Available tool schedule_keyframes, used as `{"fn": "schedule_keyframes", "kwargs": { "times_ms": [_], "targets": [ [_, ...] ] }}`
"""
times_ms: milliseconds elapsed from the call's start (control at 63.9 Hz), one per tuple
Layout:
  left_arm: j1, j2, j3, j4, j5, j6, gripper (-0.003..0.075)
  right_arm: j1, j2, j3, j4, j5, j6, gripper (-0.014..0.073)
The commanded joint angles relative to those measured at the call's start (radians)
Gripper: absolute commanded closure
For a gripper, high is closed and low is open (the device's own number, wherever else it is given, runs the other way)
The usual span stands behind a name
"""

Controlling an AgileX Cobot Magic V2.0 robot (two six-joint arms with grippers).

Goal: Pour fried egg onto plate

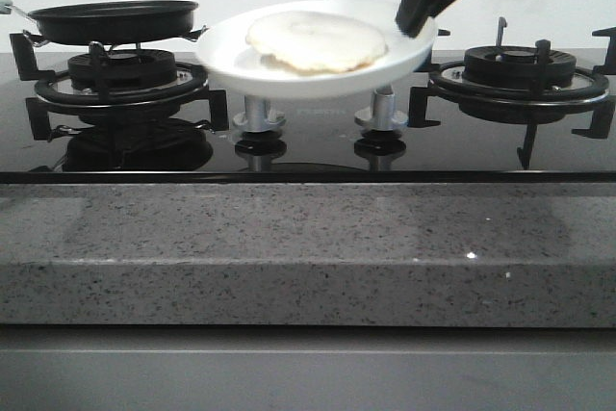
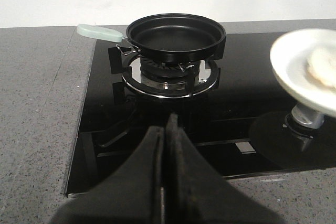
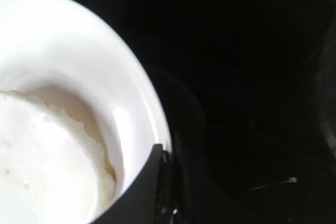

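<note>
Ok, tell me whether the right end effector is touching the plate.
Touching. In the right wrist view the right end effector is clamped over the plate rim; the front view shows it gripping the plate's right edge, holding it above the stove.

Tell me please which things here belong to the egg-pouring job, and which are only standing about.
Belong to the job:
fried egg, lying on the plate
plate, held at its rim by the right gripper
black pan, empty, on the left burner

Standing about:
right burner
two stove knobs
left gripper, shut on nothing
</note>
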Motion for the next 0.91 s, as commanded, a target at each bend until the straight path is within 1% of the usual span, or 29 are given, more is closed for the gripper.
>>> {"fn": "schedule_keyframes", "kwargs": {
  "times_ms": [0,125,266,454,688,798,892],
  "targets": [
    [-0.008,0.007,-0.027,-0.007,-0.084,-0.009,0.0739,-0.022,0.001,-0.126,0.022,0.000,0.017,0.0654],
    [-0.008,0.007,-0.027,-0.007,-0.084,-0.009,0.0739,-0.035,0.084,-0.253,0.022,0.018,0.025,0.0654],
    [-0.008,0.007,-0.027,-0.007,-0.084,-0.009,0.0739,-0.040,0.159,-0.331,0.022,0.038,0.031,0.0654],
    [-0.008,0.007,-0.027,-0.007,-0.084,-0.009,0.0739,-0.045,0.221,-0.340,0.021,0.059,0.031,0.0654],
    [-0.008,0.007,-0.027,-0.007,-0.084,-0.009,0.0739,-0.046,0.246,-0.340,0.011,0.091,0.032,0.0650],
    [-0.008,0.007,-0.027,-0.007,-0.084,-0.009,0.0739,-0.046,0.246,-0.340,0.009,0.091,0.032,0.0608],
    [-0.008,0.007,-0.027,-0.007,-0.084,-0.009,0.0739,-0.046,0.245,-0.340,0.001,0.093,0.032,0.0537]
  ]
}}
